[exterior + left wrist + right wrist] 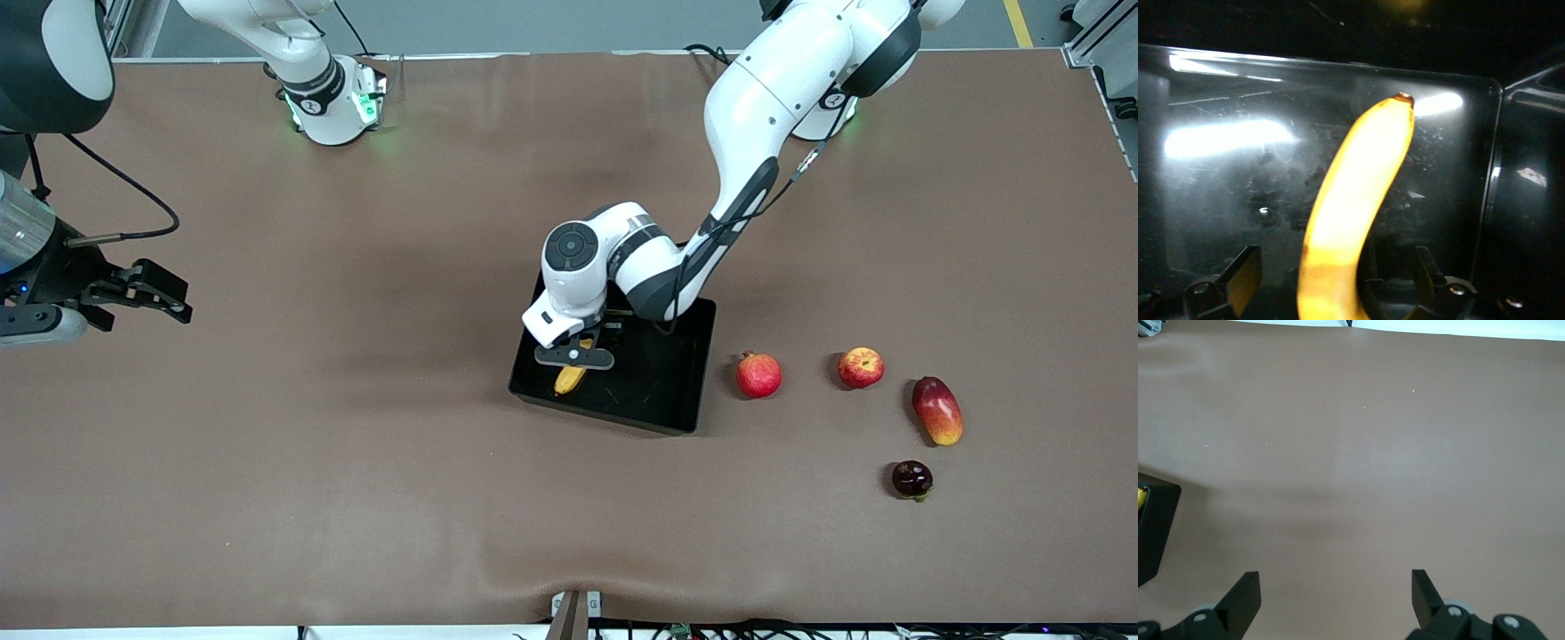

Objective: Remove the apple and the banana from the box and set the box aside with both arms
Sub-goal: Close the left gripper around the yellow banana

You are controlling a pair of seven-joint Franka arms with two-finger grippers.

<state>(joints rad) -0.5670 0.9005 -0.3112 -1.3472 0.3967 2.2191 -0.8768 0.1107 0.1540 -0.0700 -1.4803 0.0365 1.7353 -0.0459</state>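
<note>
The yellow banana (569,380) lies in the black box (662,387) at the table's middle. My left gripper (575,360) hangs low in the box right over the banana. In the left wrist view the banana (1358,193) runs between the two fingers of my left gripper (1335,280), which stand wide apart with gaps on both sides, open, on the glossy box floor (1225,187). The red-and-yellow apple (861,367) sits on the table toward the left arm's end. My right gripper (164,298) waits open and empty at the right arm's end, over bare table in its own view (1335,593).
A red pomegranate (758,374) sits between the box and the apple. An oval red-yellow mango (937,410) and a small dark round fruit (912,479) lie nearer the front camera than the apple. A box corner (1155,527) shows in the right wrist view.
</note>
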